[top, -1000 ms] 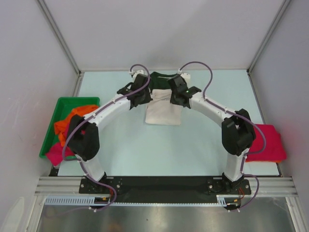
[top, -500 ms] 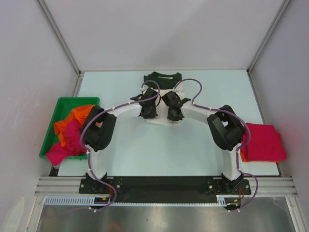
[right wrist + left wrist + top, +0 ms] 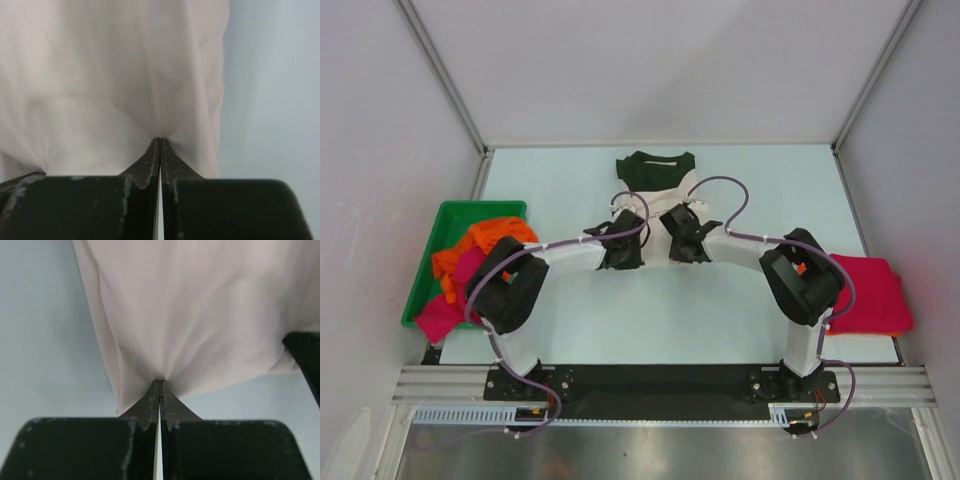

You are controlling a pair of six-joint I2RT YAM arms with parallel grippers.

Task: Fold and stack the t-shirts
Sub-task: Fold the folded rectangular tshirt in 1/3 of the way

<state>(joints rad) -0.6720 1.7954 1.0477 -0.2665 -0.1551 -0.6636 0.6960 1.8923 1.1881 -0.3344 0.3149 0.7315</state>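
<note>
The cream t-shirt [image 3: 655,198] with a dark green collar end [image 3: 655,170] lies at the far middle of the table. My left gripper [image 3: 626,225] is shut on its near edge towards the left. In the left wrist view the cloth [image 3: 200,315] puckers right at the closed tips of the left gripper [image 3: 160,382]. My right gripper [image 3: 677,220] is shut on the same edge towards the right. In the right wrist view the cloth [image 3: 110,75] gathers at the closed tips of the right gripper [image 3: 160,141]. The shirt's print is hidden.
A green bin [image 3: 445,212] at the left edge holds an orange t-shirt [image 3: 485,240] and a magenta-pink t-shirt [image 3: 438,315]. A folded crimson t-shirt [image 3: 870,290] lies at the right edge beside the right arm's elbow. The other gripper's dark finger [image 3: 305,355] shows at the right of the left wrist view.
Both grippers have drawn back from the collar end towards the near side, still pinching cream cloth. The dark green collar end, partly covered a second ago, now lies in plain view.
</note>
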